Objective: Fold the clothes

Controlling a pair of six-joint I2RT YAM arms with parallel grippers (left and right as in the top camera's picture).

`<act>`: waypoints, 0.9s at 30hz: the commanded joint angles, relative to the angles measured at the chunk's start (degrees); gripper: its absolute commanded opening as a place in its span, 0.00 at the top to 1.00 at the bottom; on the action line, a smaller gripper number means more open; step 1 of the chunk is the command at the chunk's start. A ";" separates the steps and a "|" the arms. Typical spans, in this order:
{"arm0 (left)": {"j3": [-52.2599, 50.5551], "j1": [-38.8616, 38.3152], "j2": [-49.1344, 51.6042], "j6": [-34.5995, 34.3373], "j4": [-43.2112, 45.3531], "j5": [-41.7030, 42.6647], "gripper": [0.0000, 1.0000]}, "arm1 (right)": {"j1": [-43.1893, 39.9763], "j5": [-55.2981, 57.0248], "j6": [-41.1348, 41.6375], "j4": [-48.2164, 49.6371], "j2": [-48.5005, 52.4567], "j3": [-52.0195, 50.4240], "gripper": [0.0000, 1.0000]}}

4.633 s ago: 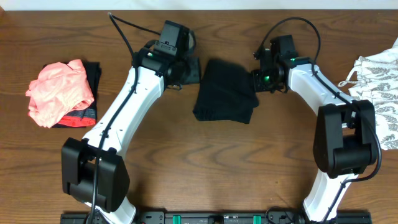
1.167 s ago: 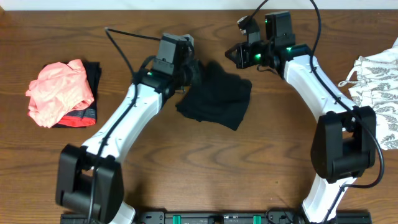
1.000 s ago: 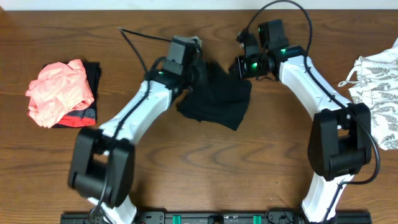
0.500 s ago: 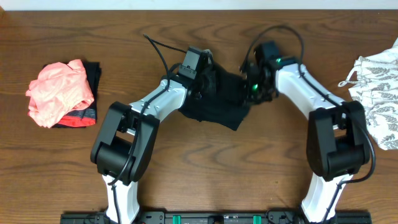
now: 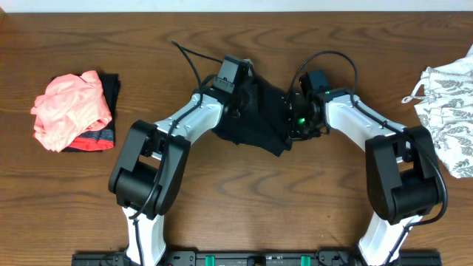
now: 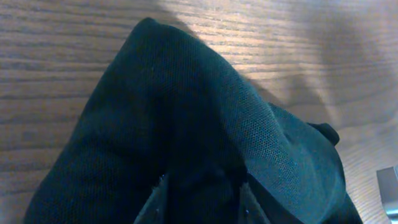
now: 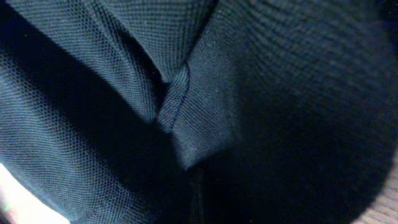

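The black garment (image 5: 255,122) of the clothes lies bunched at the table's middle. My left gripper (image 5: 249,96) is over its upper left part. In the left wrist view the left gripper (image 6: 202,200) is part open over the black garment (image 6: 186,118). My right gripper (image 5: 290,124) is low at the garment's right edge. In the right wrist view the black garment (image 7: 124,93) fills the picture, and the right gripper (image 7: 196,200) shows only as a dark closed seam pressed into it.
A coral-pink garment (image 5: 70,107) lies on a black and red one (image 5: 111,111) at the far left. A white leaf-patterned garment (image 5: 447,111) lies at the right edge. The table's back edge (image 5: 236,10) runs along the top.
My left gripper has come down over the garment's upper left part. My right arm has come down from the back onto the garment's right edge, still shut.
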 commanded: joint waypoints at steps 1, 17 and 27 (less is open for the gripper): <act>-1.66 -0.13 3.72 0.52 -3.74 -0.48 0.61 | 1.29 1.77 1.07 -0.81 3.98 -3.69 0.98; -1.18 5.46 -20.74 0.48 -8.48 0.98 0.61 | 0.02 2.01 -4.92 -4.44 -7.85 8.37 0.90; -3.02 0.31 -18.80 0.48 -20.41 0.94 0.61 | 0.61 3.72 -4.79 5.05 -6.45 10.91 0.88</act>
